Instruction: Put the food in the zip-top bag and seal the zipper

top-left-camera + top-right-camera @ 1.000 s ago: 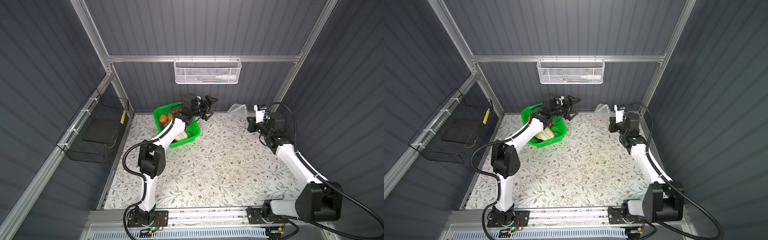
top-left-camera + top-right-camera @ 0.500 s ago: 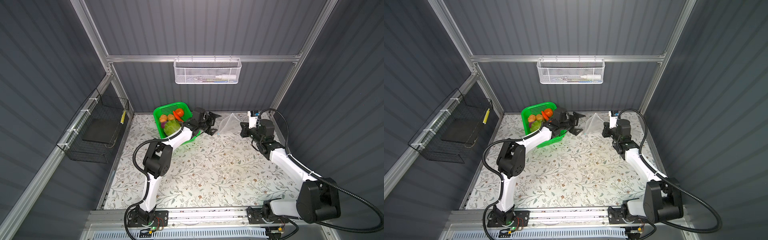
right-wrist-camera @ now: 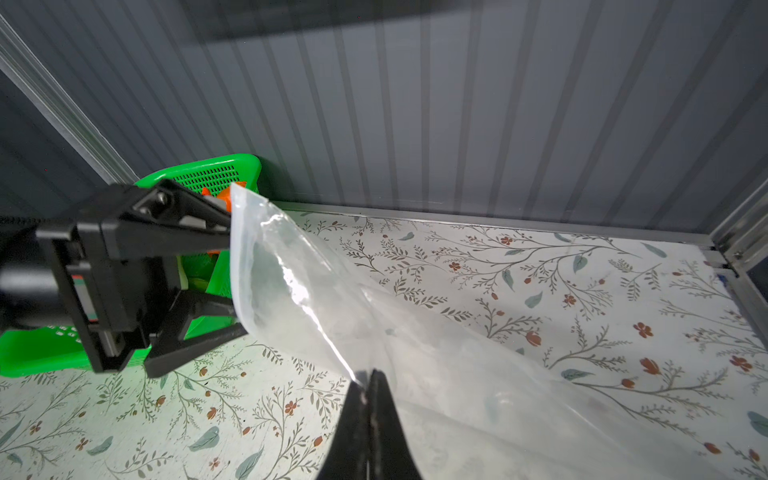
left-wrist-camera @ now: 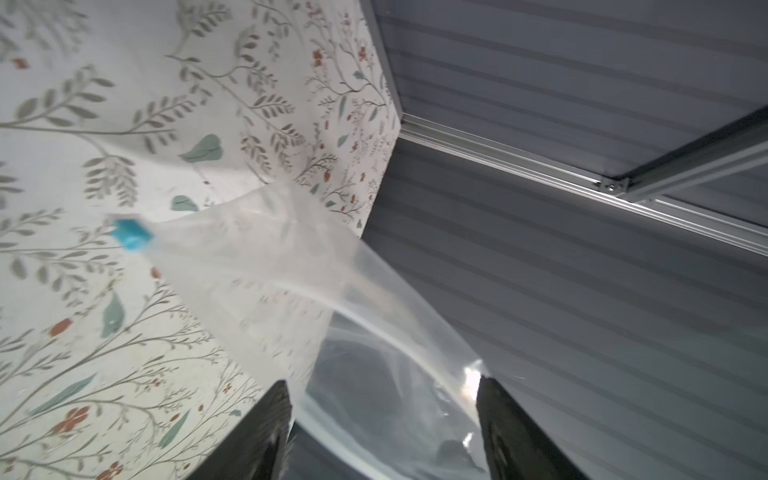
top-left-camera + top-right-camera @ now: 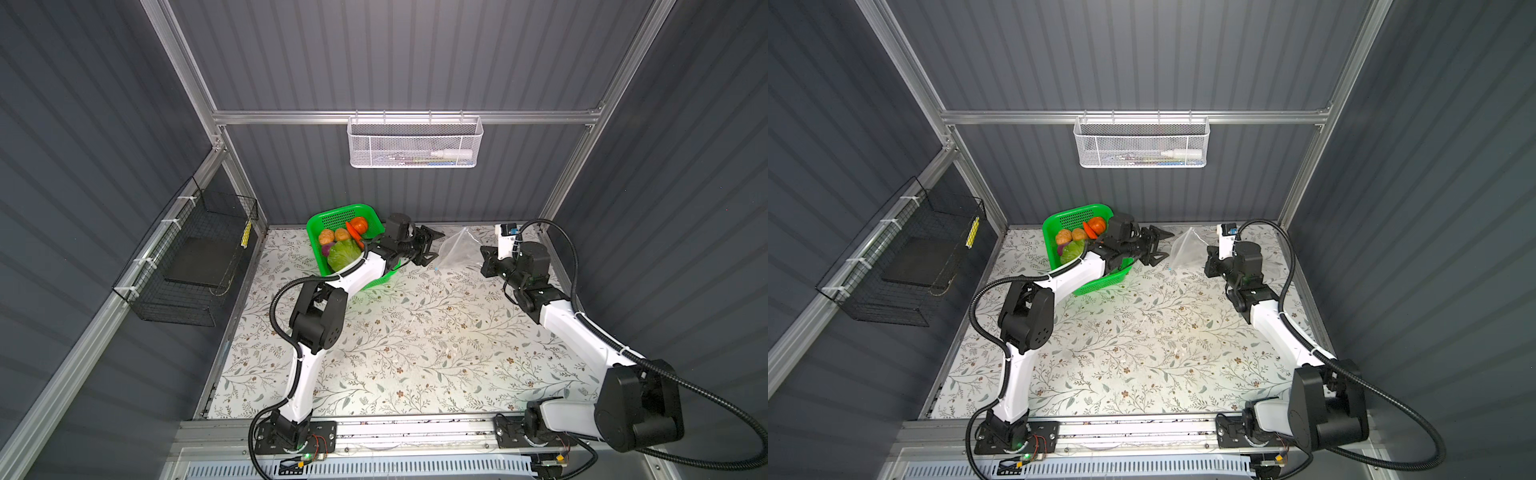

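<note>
The floral table [image 5: 415, 332] spreads beneath both pincers. The green basket [image 5: 332, 212] sits behind the left pincer [image 5: 437, 249], on its wrist side, with that arm crossing above the basket's near corner.

The zip-top bag [image 5: 459, 251] hangs between the two pincers, raised off the cloth for most of its length. The right pincer [image 3: 370, 380] is pinched tight on one edge of the clear film, its two tips pressed together with the plastic between them. At the opposite end the left pincer stands wide: its two fingers [image 4: 266, 432] are spread well apart, and the bag's free edge lies across the gap between them. I cannot tell whether either left tip touches the film.

All the food in view is in the basket, behind the left pincer and apart from the bag. It includes the green cabbage [image 5: 343, 255], two tan potatoes [image 5: 326, 237], a tomato [image 5: 359, 224], a carrot [image 5: 353, 233] and a purple onion [image 5: 327, 250].

The zipper's light-blue slider [image 4: 131, 237] sits at a bag corner just past the left pincer's tips, low toward the cloth.
</note>
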Controlling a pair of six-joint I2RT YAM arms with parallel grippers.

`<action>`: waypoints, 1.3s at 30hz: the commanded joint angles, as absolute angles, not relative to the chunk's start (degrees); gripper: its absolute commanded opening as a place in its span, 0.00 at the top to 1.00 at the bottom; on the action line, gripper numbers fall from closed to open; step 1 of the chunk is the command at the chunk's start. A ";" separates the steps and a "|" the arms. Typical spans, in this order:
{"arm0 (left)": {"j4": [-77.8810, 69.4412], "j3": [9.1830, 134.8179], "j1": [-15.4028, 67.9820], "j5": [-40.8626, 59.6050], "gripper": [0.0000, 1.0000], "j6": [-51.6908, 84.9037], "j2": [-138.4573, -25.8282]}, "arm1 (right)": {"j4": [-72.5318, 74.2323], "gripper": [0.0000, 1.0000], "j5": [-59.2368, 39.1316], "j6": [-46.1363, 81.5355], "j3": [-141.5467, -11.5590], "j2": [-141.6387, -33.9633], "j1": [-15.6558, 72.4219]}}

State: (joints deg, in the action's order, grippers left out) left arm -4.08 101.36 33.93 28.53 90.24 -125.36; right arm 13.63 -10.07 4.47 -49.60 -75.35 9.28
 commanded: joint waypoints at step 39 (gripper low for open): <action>-9.59 111.03 35.76 32.47 0.47 98.87 -134.34 | 15.47 1.00 -16.06 1.59 -44.75 -73.24 9.58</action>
